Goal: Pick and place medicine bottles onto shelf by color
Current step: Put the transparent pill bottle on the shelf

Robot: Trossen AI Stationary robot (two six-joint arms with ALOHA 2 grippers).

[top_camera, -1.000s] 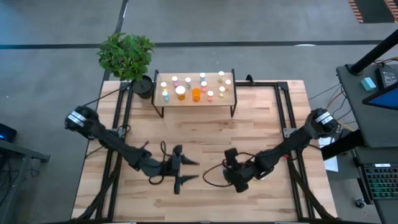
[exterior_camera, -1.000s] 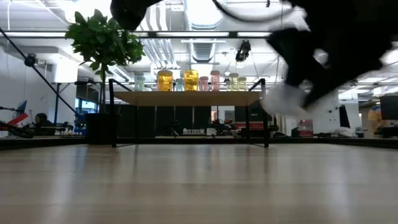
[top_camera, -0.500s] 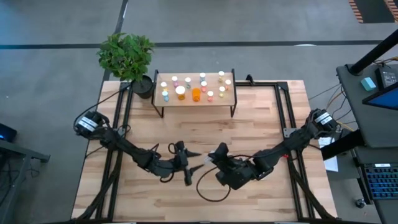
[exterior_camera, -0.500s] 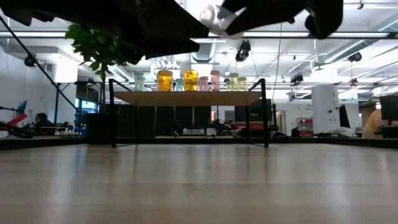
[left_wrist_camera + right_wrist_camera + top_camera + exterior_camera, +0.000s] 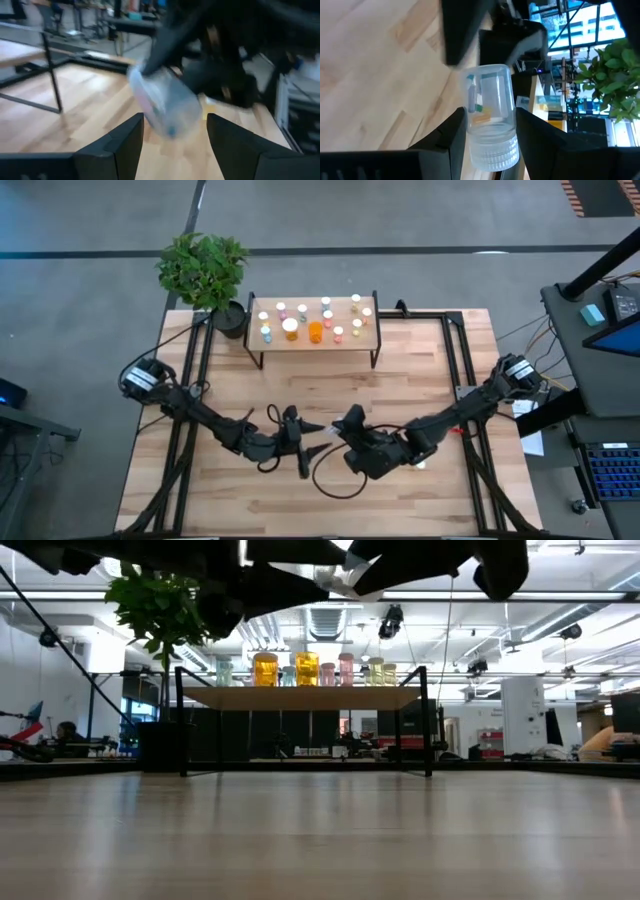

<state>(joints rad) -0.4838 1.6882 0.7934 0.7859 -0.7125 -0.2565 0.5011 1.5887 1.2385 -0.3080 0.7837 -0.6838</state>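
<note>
1. Both arms meet well above the middle of the wooden tabletop (image 5: 420, 380), in front of the shelf (image 5: 315, 345)
2. The right gripper (image 5: 487, 135) is clamped on a clear medicine bottle (image 5: 490, 117) with a pale ribbed cap; its two dark fingers (image 5: 445, 135) press the bottle's sides near the cap end
3. In the left wrist view the same clear bottle (image 5: 165, 107) hangs tilted in the air above the tabletop, gripped at its far end by the other arm
4. The left gripper (image 5: 175, 135) has its jaws apart, one on each side of the bottle's near end and not touching it
5. From above, the left gripper (image 5: 305, 448) and the right gripper (image 5: 345, 430) sit just beside each other, tips pointing toward one another
6. The shelf stands at the far edge of the table, its light wood top carrying the other medicine bottles (image 5: 325, 315), among them an orange one (image 5: 316, 331) and a larger white-capped one (image 5: 290, 327)
7. In the low view the bottles (image 5: 305, 668) stand upright in a row on the shelf (image 5: 300, 697), two amber ones tallest
8. A potted plant (image 5: 203, 268) stands just beside the shelf's left end
</note>
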